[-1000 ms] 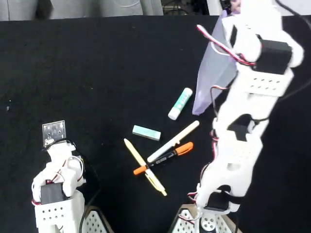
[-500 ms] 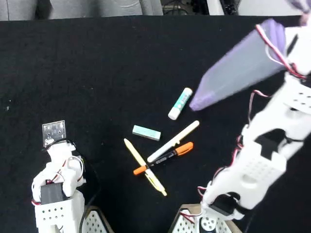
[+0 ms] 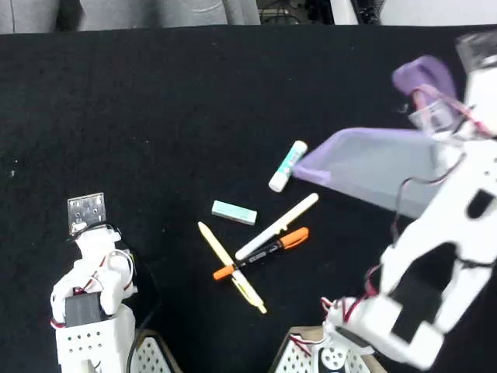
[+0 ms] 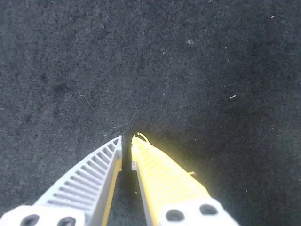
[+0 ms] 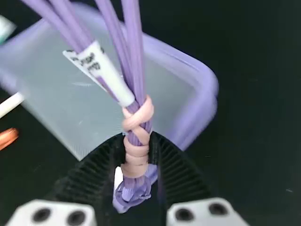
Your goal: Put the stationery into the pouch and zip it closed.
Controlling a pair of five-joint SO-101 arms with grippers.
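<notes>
- My right gripper (image 5: pixel 136 143), at the upper right of the high view, is clamped tight on the pouch's purple cords (image 5: pixel 134 56). It grips them at the pinkish band (image 5: pixel 136 136) that binds them, and a white paper tag (image 5: pixel 91 59) sits on the strands.
- The pouch (image 3: pixel 373 167), translucent lilac, hangs slanted from that grip at right of centre. Its lower corner is just beside the upper end of the glue stick (image 3: pixel 287 165).
- I judge the pouch is carried by the cords so its body can be brought within reach of the stationery. Whether its zip is open, or whether it touches the table, I cannot tell.
- My left gripper (image 4: pixel 127 141), at the lower left of the high view, points down at bare cloth. Its jaws are closed tip to tip on nothing. By my reading it is parked until there is a pouch to fill.
- The stationery lies loose at the centre of the table. A mint eraser (image 3: pixel 234 212) sits apart, and a cream pen (image 3: pixel 277 226) lies alongside an orange marker (image 3: pixel 262 253). The marker crosses a yellow pen (image 3: pixel 231 266). None of it is in the pouch yet.
- A black cloth (image 3: pixel 155 116) covers the whole table, and its nap shows specks of lint under the left wrist camera.
- A pale grey drape (image 3: pixel 171 11) runs along the table's far edge at the top of the frame.
</notes>
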